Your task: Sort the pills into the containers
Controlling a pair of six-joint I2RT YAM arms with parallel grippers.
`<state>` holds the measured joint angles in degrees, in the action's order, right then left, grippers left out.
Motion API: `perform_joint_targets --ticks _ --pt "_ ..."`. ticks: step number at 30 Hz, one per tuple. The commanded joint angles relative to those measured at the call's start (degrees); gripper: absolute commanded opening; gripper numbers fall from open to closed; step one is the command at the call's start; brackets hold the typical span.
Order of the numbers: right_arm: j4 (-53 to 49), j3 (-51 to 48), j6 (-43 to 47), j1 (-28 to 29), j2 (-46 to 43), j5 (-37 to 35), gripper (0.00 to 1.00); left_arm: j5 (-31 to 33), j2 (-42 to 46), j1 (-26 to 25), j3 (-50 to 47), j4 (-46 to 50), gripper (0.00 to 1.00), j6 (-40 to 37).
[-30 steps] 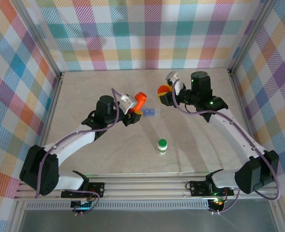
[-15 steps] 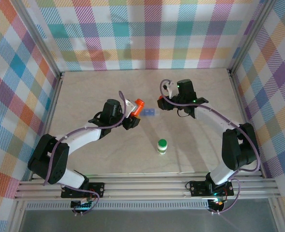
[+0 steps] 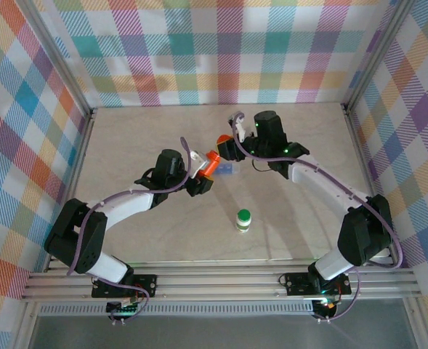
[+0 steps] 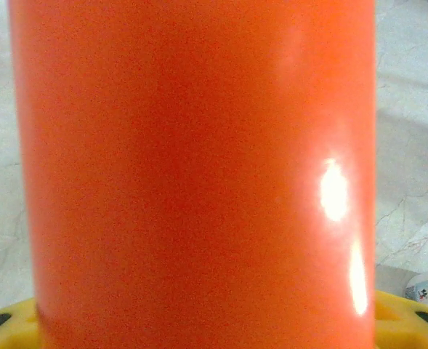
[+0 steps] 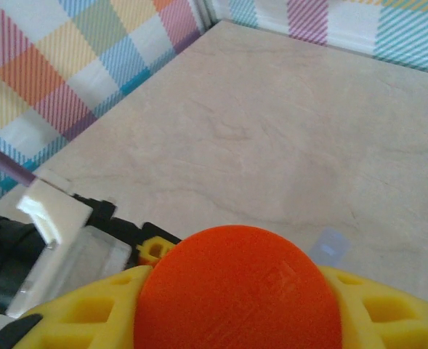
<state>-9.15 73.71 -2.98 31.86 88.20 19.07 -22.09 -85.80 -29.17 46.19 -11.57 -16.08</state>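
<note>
Gripping orange bottle [image 3: 211, 163], left jaws mostly hidden, pill tray [image 3: 228, 171] partly covered.

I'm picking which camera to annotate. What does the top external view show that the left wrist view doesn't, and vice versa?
Top external adds the whole green-capped bottle, the blue pill organizer and the right tool gripping an orange cap. Left wrist adds a close look at yellow fingers flanking the orange bottle. Both share that bottle, held by the left tool, and the marble table.

Lab cell: plaid walls [image 3: 199, 51], aluminium frame [image 3: 221, 280]
</note>
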Motion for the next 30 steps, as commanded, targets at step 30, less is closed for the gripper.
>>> perform_joint_targets --ticks 30 --pt "-7.1 6.2 2.3 1.4 4.7 -7.5 0.27 0.6 6.9 -0.3 -4.5 -11.7 0.00 1.8"
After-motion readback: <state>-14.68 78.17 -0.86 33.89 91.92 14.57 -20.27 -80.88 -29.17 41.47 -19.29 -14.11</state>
